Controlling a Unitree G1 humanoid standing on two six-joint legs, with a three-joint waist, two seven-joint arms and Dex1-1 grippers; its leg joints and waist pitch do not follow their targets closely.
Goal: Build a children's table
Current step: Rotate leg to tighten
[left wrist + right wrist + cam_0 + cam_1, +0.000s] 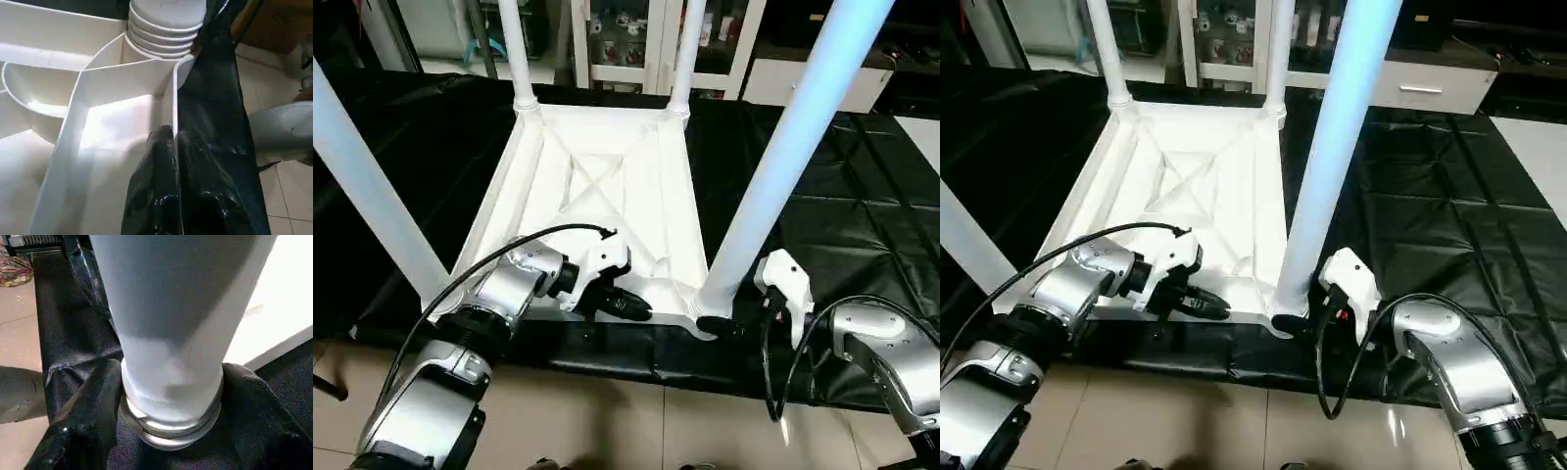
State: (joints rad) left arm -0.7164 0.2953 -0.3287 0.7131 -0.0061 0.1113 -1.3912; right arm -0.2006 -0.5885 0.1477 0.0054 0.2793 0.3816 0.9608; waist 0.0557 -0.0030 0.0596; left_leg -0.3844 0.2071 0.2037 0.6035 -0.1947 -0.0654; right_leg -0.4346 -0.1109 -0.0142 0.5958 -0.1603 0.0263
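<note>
Black mat, upturned table top, socketed legs

Smooth white plastic table top on glossy black sheet.

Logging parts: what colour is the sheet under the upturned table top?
Black sheet; clearest in the left eye view.

Black wrinkled plastic sheet covers work surface. Pale glossy tiled floor in front. Beyond: glass-fronted white display cabinet, white drawer unit with handle.
</note>
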